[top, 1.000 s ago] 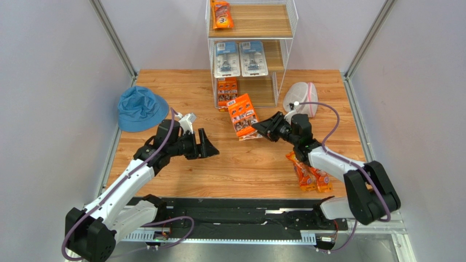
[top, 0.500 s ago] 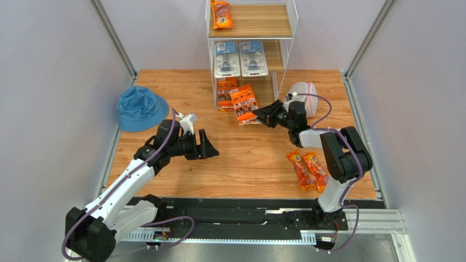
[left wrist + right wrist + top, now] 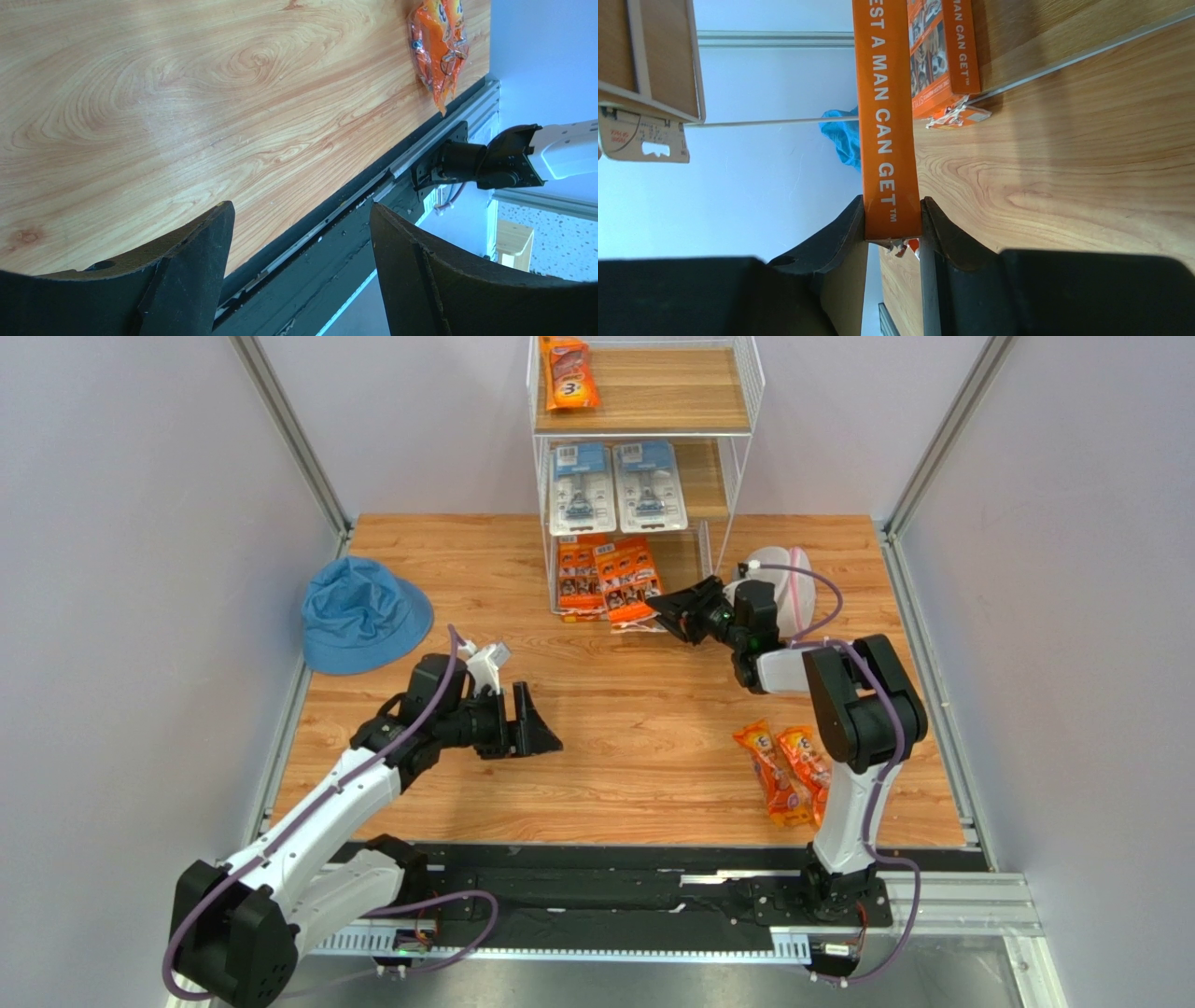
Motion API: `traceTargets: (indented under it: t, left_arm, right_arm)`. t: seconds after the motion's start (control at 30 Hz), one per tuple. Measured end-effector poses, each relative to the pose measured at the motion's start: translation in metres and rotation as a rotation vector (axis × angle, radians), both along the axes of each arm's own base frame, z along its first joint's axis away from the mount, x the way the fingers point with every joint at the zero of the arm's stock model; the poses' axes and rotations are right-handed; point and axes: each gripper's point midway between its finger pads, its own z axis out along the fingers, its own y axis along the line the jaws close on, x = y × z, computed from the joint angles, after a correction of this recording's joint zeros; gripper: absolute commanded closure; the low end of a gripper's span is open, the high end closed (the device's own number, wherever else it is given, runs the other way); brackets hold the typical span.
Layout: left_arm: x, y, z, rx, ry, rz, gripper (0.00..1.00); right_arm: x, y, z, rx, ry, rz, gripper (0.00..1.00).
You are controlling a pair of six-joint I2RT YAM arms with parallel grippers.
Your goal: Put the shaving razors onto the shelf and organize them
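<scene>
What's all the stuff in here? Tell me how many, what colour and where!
shelf: one, white wire with wooden boards, far middle of the table.
long bag: one, orange, top board.
blister cards: two, white and blue, side by side on the middle board.
flat packs: two, orange; one on the bottom board, the other beside it.
loose bags: two, orange, near right of the table.
bucket hat: one, blue, left side.
mesh bag: one, white with pink trim, right of the shelf.
table: one, light wood.
left tool: black, open, empty.
right tool: black, shut on one of the flat packs.
</scene>
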Motion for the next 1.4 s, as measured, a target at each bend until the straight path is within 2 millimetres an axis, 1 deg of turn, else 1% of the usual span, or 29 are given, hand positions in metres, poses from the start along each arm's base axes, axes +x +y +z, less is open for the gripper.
traceTargets:
  t: [0.13, 0.47, 0.7, 0.87, 1.0, 1.27, 1.4]
  left_arm:
    - [-0.002, 0.0, -0.001, -0.003, 0.0, -0.003, 0.21]
    - [-0.002, 0.0, 0.0, -0.011, -0.011, -0.006, 0.21]
    - [-0.004, 0.0, 0.0, -0.014, -0.013, -0.008, 0.21]
    - [-0.005, 0.001, 0.0, -0.016, -0.017, -0.008, 0.21]
    - [-0.007, 0.001, -0.003, -0.018, -0.007, -0.006, 0.21]
    - [-0.008, 0.0, -0.002, -0.026, -0.007, -0.009, 0.21]
    - [-0.008, 0.0, -0.001, -0.027, -0.006, -0.01, 0.21]
  right_arm:
    - [0.008, -0.003, -0.007, -0.006, 0.015, -0.03, 1.0]
    - [0.023, -0.019, -0.011, -0.009, 0.029, -0.112, 1.0]
    - [0.029, -0.023, -0.031, -0.02, 0.091, -0.149, 0.98]
    - [0.036, -0.023, -0.039, -0.032, 0.124, -0.159, 0.97]
    - [0.043, -0.021, -0.041, -0.035, 0.131, -0.159, 0.95]
    - [0.049, -0.019, -0.046, -0.036, 0.138, -0.157, 0.91]
    - [0.05, -0.018, -0.045, -0.036, 0.137, -0.154, 0.89]
